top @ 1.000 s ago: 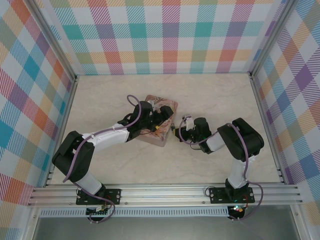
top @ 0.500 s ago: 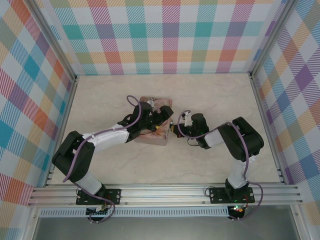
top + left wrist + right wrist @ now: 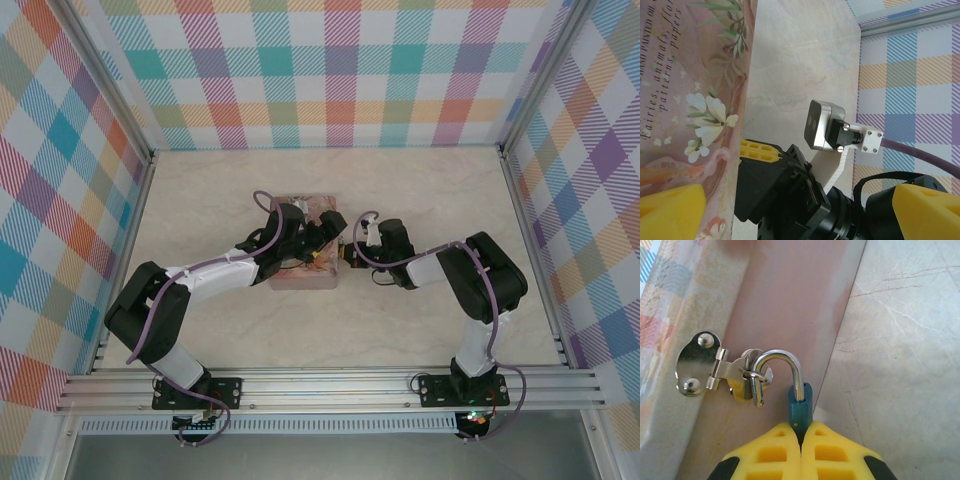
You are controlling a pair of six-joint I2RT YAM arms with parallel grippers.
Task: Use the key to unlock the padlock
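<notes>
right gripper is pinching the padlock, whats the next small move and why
Probably nudge the padlock forward so the shackle's free leg slides out of the hasp loop on the tin. The right gripper is shut on the padlock's body, and the shackle's left leg seems to hang outside that body, threaded through the loop, though I can't be sure.

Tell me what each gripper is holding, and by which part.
The right gripper is shut on the padlock, pinching its blue body at the end away from the shackle. The left gripper stands open over the tin, gripping nothing.
</notes>
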